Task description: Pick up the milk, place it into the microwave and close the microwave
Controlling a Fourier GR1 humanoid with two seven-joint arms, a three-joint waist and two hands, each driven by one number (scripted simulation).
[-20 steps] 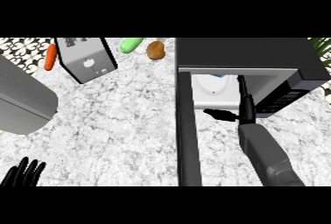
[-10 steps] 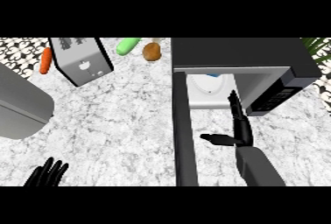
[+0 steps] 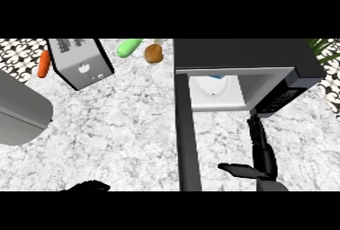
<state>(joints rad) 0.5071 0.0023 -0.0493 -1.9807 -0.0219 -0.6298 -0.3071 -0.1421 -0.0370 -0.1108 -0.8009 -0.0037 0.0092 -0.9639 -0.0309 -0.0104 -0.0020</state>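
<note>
one milk carton (image 3: 214, 88) stands inside the one microwave (image 3: 239, 53), door (image 3: 188, 134) open. right hand (image 3: 264, 157) flat, holding nothing, beside the door; the state of left hand (image 3: 90, 186) is unclear. one toaster (image 3: 79, 63), one carrot (image 3: 44, 64), marble counter (image 3: 126, 126).

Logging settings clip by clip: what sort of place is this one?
Most likely a kitchen counter. A marbled worktop carries an open microwave with a milk carton inside, a silver toaster, and a carrot beside the toaster.
</note>
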